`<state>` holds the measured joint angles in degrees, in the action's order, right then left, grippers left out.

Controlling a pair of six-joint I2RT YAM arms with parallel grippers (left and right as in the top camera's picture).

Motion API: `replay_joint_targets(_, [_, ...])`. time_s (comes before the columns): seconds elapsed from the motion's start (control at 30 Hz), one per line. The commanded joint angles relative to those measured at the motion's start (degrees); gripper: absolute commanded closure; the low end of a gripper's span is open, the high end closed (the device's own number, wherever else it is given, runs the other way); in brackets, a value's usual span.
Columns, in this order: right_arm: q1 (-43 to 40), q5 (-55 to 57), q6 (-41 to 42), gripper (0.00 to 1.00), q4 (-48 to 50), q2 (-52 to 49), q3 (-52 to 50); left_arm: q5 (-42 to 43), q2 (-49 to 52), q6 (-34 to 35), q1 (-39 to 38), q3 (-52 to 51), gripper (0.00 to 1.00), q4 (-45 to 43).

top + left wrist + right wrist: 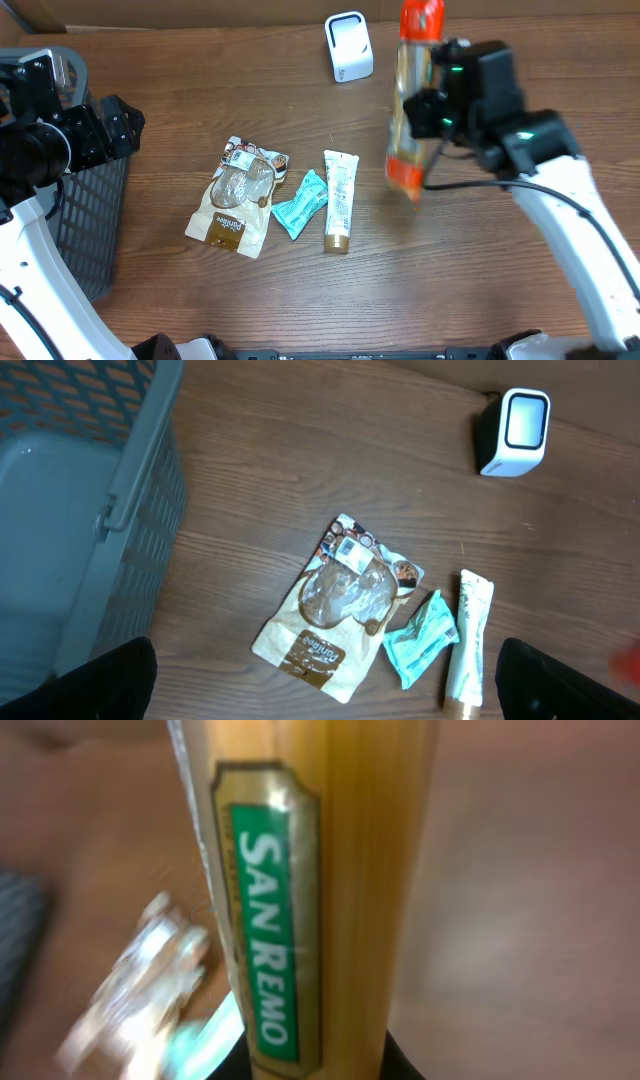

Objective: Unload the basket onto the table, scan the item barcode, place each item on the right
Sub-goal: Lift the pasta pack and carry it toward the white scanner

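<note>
We find the right end effector (440,105) clenched on the pasta packet (402,135), its long axis running toward the table's far edge, just right of the scanner (348,47); the left end effector (112,125), released, is farther left.

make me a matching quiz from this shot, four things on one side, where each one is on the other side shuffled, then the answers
1 white scanner
2 pasta packet
3 teal sachet
4 dark basket

a between the brown pouch and the cream tube
b at the left edge of the table
c held up off the table in the right claw
d standing at the table's far edge

Pairs: 1-d, 2-c, 3-a, 4-b
</note>
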<state>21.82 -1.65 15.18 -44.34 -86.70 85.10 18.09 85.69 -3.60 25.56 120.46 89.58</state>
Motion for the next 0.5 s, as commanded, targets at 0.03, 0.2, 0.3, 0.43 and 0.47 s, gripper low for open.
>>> replay_joint_targets(0.03, [3.8,21.7,-7.0,0.96,13.6,-6.1,3.0,0.8,0.1,-1.1,0.2,0.0,0.01,0.0])
replay_joint_targets(0.2, [4.2,21.8,-27.6,0.96,27.4,-13.4,3.0,0.8,0.1,-1.1,0.1,0.0,0.0,0.0])
replay_joint_targets(0.3, [4.2,22.0,-32.2,0.96,32.7,-16.2,3.1,0.8,0.1,-1.1,0.1,0.0,0.0,0.0])
replay_joint_targets(0.43, [4.2,24.1,-34.0,0.96,40.0,-17.8,3.1,0.8,0.1,-1.1,0.2,0.0,0.0,0.0])
replay_joint_targets(0.47, [4.2,24.1,-34.9,0.96,41.8,-17.9,3.1,0.8,0.1,-1.1,0.2,0.0,0.0,0.0])
